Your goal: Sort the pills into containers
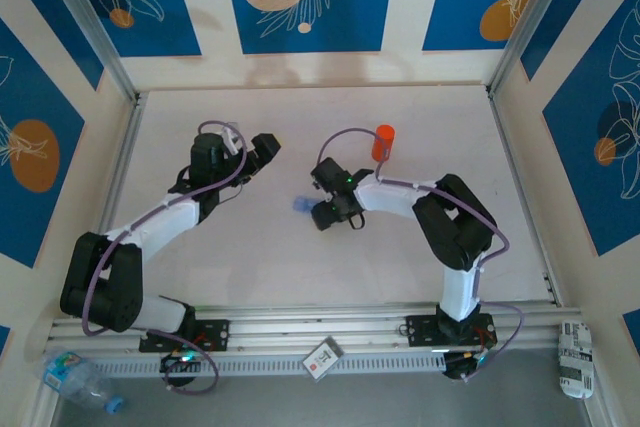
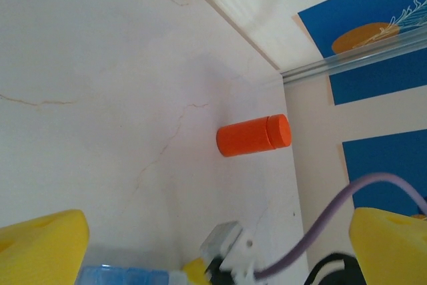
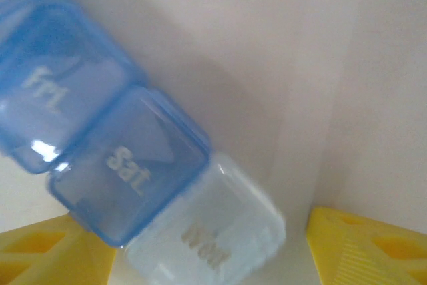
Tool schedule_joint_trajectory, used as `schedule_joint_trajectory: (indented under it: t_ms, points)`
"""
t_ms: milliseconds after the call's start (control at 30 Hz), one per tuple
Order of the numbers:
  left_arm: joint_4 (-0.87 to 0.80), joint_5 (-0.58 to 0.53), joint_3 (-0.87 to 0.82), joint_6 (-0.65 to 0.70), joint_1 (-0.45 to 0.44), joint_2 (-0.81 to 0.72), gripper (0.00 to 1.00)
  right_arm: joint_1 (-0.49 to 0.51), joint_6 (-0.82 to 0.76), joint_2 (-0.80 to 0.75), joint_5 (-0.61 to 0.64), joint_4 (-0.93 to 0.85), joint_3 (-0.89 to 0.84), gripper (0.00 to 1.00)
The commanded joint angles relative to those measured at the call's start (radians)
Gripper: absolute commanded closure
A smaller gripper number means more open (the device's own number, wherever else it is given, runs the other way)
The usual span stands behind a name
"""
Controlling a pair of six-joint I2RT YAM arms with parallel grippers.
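The containers [image 3: 100, 145] are one translucent blue box with lids marked "Fri" and "Sat" and a clear end compartment. It lies on the table [image 1: 420, 107] mid-centre in the top view [image 1: 302, 205], and its edge shows in the left wrist view [image 2: 127, 277]. My right gripper [image 3: 200, 248] [image 1: 318, 212] is open. The clear end lies between its yellow fingers [image 3: 363, 248], with a gap on the right side. My left gripper [image 2: 217, 235] [image 1: 265, 147] is open and empty, to the left of the box. No pills are in view.
An orange cylindrical bottle [image 1: 384, 141] [image 2: 253, 136] stands behind the right gripper. Aluminium rails [image 1: 300, 322] border the table. A plastic water bottle [image 1: 75, 379], a small card [image 1: 322, 358] and a crumpled packet [image 1: 575, 357] lie beyond the near edge.
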Motion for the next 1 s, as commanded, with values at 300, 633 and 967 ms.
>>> schedule_joint_trajectory:
  t_ms: [300, 633, 967]
  points:
    - [-0.215, 0.019, 0.114, 0.223, 0.007, 0.001, 0.0, -0.122, 0.068, -0.201, -0.124, -0.113, -0.038, 0.24]
    - [-0.569, -0.141, 0.254, 0.569, -0.057, 0.063, 0.0, -0.176, 0.116, -0.104, -0.238, -0.129, 0.097, 0.2]
    - [-0.602, -0.318, 0.27, 0.63, -0.146, 0.094, 0.0, -0.152, 0.112, 0.03, -0.217, -0.145, 0.187, 0.2]
